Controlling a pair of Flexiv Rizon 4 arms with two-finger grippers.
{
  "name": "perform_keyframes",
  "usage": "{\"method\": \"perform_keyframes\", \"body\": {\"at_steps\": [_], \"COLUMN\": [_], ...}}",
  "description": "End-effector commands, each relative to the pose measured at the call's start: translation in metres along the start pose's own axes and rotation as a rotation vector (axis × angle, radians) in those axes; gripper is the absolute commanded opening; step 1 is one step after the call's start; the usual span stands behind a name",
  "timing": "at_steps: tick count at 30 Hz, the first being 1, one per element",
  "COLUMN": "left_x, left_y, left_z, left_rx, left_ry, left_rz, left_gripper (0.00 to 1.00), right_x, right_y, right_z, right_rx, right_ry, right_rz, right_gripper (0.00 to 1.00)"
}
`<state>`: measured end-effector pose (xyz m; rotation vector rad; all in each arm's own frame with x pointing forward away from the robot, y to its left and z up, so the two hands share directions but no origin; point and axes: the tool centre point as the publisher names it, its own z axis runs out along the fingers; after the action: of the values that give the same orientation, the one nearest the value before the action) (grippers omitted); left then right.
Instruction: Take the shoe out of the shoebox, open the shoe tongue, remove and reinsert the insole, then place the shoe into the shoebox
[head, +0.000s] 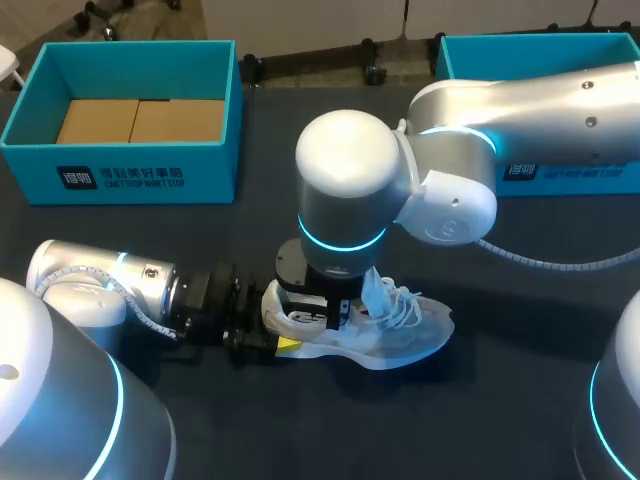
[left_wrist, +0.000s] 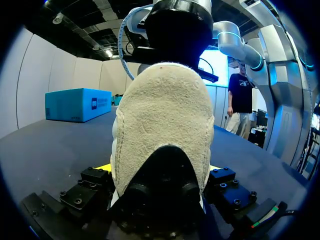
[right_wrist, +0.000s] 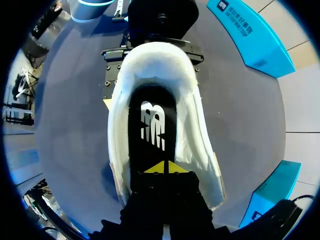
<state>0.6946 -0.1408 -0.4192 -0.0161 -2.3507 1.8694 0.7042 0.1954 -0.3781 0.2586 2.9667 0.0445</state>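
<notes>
Item: white shoe (head: 400, 338), out of the box, on its sole mid-table (head: 500, 410), toe to the right.
Tongue (head: 378, 288): pulled up and forward.
Left hand (left_wrist: 158, 169): clenched on the heel (left_wrist: 160, 115) from both sides, steadying.
Right hand (right_wrist: 165, 168): down in the shoe's mouth, tips drawn together on the black insole (right_wrist: 150, 125); visibly grasping nothing.
Teal shoebox (head: 150, 180): far left, open, well apart from the shoe. Second teal box (head: 570, 175): far right.
Step, as judged: insole stage, tongue already open; removal or reseating not decidable.
Next, as judged: either pinching the insole's edge and lifting clear, or pressing it flat; heel clamp needed throughout; boxing not yet done.
</notes>
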Motion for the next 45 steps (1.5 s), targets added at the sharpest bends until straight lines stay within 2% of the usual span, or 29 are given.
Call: {"method": "perform_keyframes", "body": {"at_steps": [1, 7, 11, 19, 25, 30, 36, 45], "left_x": [0.000, 0.000, 0.000, 0.000, 0.000, 0.000, 0.000, 0.000], "left_y": [0.000, 0.000, 0.000, 0.000, 0.000, 0.000, 0.000, 0.000], "left_z": [0.000, 0.000, 0.000, 0.000, 0.000, 0.000, 0.000, 0.000], "left_rx": [-0.001, -0.001, -0.001, -0.001, -0.001, -0.001, -0.001, -0.001], "left_ry": [0.001, 0.001, 0.001, 0.001, 0.001, 0.001, 0.001, 0.001], "left_rz": [0.000, 0.000, 0.000, 0.000, 0.000, 0.000, 0.000, 0.000], "left_gripper": [0.00, 0.00, 0.00, 0.00, 0.00, 0.00, 0.00, 0.00], "right_x": [-0.001, -0.006, -0.006, -0.006, -0.004, -0.004, 0.003, 0.036], "right_y": [-0.006, -0.010, -0.016, -0.018, -0.017, -0.008, -0.005, -0.012], "right_z": [0.001, 0.005, 0.008, 0.016, 0.027, 0.043, 0.055, 0.060], "right_rx": [-0.007, 0.014, 0.013, 0.020, 0.014, 0.006, 0.028, 0.069], "right_ry": [-0.004, 0.006, 0.008, 0.037, 0.065, 0.119, 0.201, 0.328], "right_rz": [0.004, 0.025, 0.031, 0.042, 0.033, 0.014, 0.013, 0.043], "right_gripper": [0.00, 0.00, 0.22, 0.33, 0.34, 0.36, 0.38, 0.36]}}
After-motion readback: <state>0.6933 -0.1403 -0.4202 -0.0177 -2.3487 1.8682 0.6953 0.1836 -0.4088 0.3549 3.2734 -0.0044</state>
